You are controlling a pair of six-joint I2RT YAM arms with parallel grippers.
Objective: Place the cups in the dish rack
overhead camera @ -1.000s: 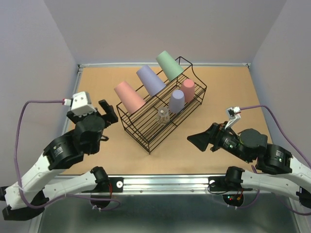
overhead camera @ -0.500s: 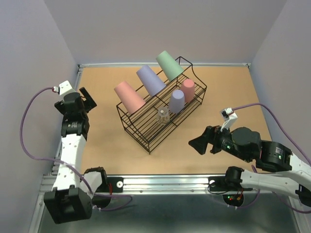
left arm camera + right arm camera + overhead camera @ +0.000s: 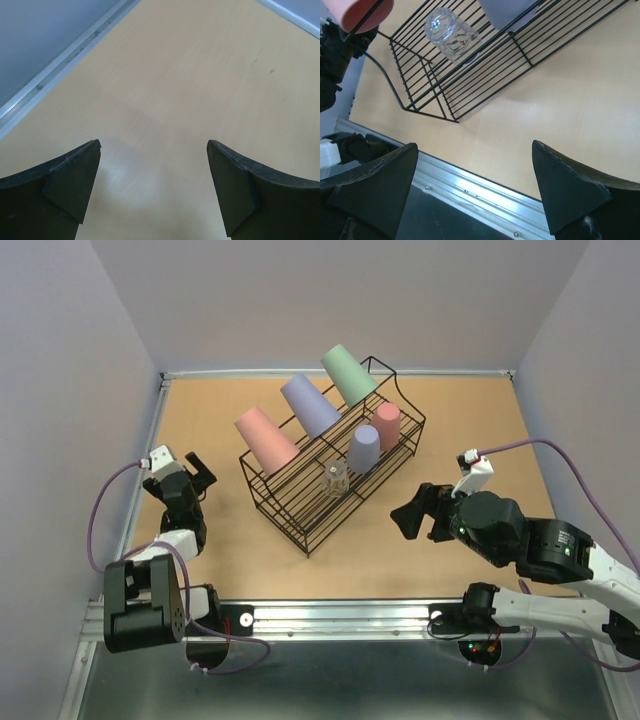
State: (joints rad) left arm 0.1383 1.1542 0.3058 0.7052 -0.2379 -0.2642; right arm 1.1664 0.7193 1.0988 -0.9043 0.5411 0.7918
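Tan table, cups all in rack; my L gripper & R gripper gape empty, and R, nearer, could clip rack.

A: Rack finish?
B: Dish rack: thin black wire, coated, slight gloss.
A: Cups?
B: Coloured cups: opaque plastic, smooth, satin. Clear cup, upper left of right wrist view: transparent, faceted, glossy.
A: Worktop?
B: Worktop: tan wood-look board, smooth, faint sheen. Rail along the bottom: brushed metal.
A: Grippers?
B: Left gripper & right gripper: matt black plastic, fine grain.
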